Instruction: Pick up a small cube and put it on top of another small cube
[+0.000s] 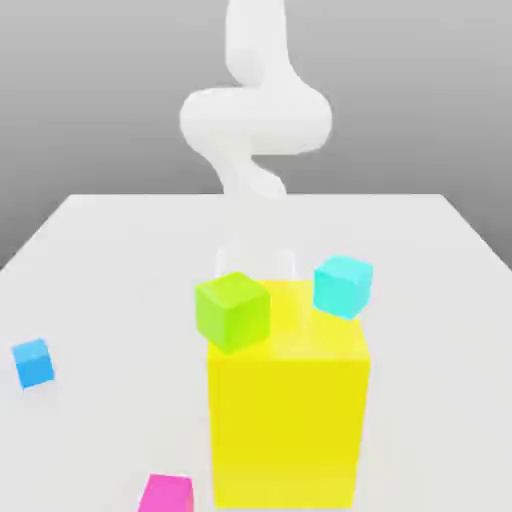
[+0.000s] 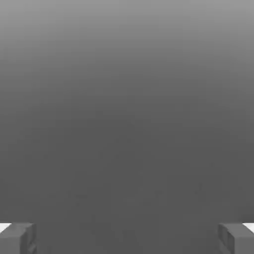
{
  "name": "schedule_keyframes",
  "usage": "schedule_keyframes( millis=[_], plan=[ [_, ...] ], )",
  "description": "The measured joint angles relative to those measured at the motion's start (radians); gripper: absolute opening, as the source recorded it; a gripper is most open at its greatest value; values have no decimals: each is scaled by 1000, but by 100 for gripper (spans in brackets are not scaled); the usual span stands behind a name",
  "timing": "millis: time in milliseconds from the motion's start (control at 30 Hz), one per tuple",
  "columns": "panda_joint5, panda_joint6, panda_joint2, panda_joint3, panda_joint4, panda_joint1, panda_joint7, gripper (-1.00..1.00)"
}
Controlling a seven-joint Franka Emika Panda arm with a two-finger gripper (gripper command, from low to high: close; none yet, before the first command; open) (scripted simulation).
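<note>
The small cube (image 1: pixel 33 362), plain bright blue, rests on the white table (image 1: pixel 110 260) at the exterior view's far left. My white arm (image 1: pixel 255 120) rises at the back of the table, and its lower end drops out of sight behind the green cube (image 1: pixel 232 311) and the tall yellow block (image 1: pixel 288 400). In the hand view my gripper (image 2: pixel 127 238) is open: two grey fingertips (image 2: pixel 17 238) stand wide apart with nothing between them, against plain grey.
The tall yellow block stands at the front centre. The green cube overlaps its upper left corner, and a paler, larger turquoise cube (image 1: pixel 343 286) shows at its upper right. A magenta cube (image 1: pixel 165 494) lies at the front edge, left of the block.
</note>
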Motion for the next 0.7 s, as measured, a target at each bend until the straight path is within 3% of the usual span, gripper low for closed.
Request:
schedule_keyframes(
  millis=[433,700],
  plan=[
    [-8,244,471,-236,-166,-229,51,0],
    [123,389,772,-356,-265,-398,-16,0]
  ],
)
